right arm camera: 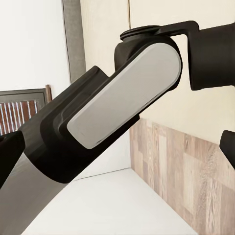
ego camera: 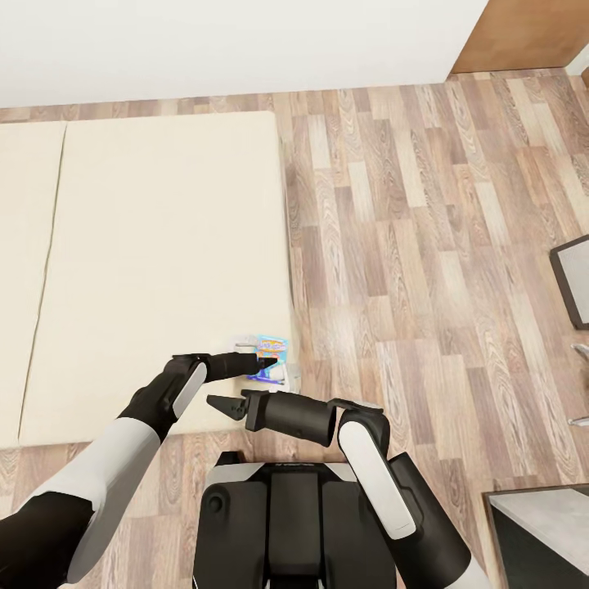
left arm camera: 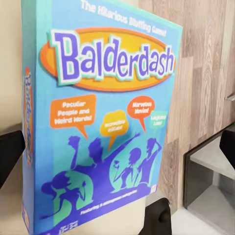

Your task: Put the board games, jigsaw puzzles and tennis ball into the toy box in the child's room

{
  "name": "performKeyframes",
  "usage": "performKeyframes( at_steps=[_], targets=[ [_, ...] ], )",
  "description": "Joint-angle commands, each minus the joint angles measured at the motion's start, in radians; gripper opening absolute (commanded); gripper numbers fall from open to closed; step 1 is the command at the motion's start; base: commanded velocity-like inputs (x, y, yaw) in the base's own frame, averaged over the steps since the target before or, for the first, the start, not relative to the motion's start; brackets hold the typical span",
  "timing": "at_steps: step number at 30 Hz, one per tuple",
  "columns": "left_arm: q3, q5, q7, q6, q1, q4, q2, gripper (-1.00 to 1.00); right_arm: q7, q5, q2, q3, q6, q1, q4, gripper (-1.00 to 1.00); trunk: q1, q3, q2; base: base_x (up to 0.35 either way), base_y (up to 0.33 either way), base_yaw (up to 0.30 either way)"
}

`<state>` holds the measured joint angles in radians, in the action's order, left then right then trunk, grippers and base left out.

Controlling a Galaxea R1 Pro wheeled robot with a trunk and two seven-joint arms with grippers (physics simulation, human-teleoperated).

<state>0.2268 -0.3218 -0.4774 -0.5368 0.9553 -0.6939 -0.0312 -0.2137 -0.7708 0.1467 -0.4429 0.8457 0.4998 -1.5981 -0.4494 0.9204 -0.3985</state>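
Observation:
A blue board game (ego camera: pixel 273 347) lettered Balderdash lies at the near right corner of the bed (ego camera: pixel 164 245), a beige two-part mattress. My left gripper (ego camera: pixel 263 361) reaches over its middle from the left. In the left wrist view the board game (left arm camera: pixel 103 122) is very close, with the left gripper (left arm camera: pixel 117 147) open and its black fingers (left arm camera: pixel 10 154) spread wider than the box. My right gripper (ego camera: pixel 222 402) hovers open just in front of the bed's near edge, pointing left under the left forearm. In the right wrist view the right gripper (right arm camera: pixel 117 147) faces the left arm's wrist (right arm camera: pixel 112 103).
Wood floor (ego camera: pixel 425 245) runs along the right of the bed. A dark-framed grey piece of furniture (ego camera: pixel 575 278) stands at the right edge, and a dark cabinet with a grey top (ego camera: pixel 544 523) at the lower right. A white wall (ego camera: pixel 229 41) and a brown door (ego camera: pixel 523 33) lie behind.

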Motion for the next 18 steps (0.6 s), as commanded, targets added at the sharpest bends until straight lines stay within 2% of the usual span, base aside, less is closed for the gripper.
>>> performKeyframes(
  at_steps=[1, 18],
  targets=[
    [0.003, -0.008, 0.002, -0.006, 0.000, -0.001, -0.001, 1.00, -0.006, 0.005, 0.001, 0.001, 0.004, 0.000, 0.000, 1.00, -0.001, 0.001, -0.002, -0.001, -0.002, 0.000],
    [0.002, -0.008, 0.002, -0.006, 0.000, -0.001, -0.003, 1.00, -0.006, 0.005, 0.000, 0.001, 0.004, 0.000, 0.000, 1.00, -0.001, 0.001, -0.002, -0.012, 0.000, 0.000]
  ],
)
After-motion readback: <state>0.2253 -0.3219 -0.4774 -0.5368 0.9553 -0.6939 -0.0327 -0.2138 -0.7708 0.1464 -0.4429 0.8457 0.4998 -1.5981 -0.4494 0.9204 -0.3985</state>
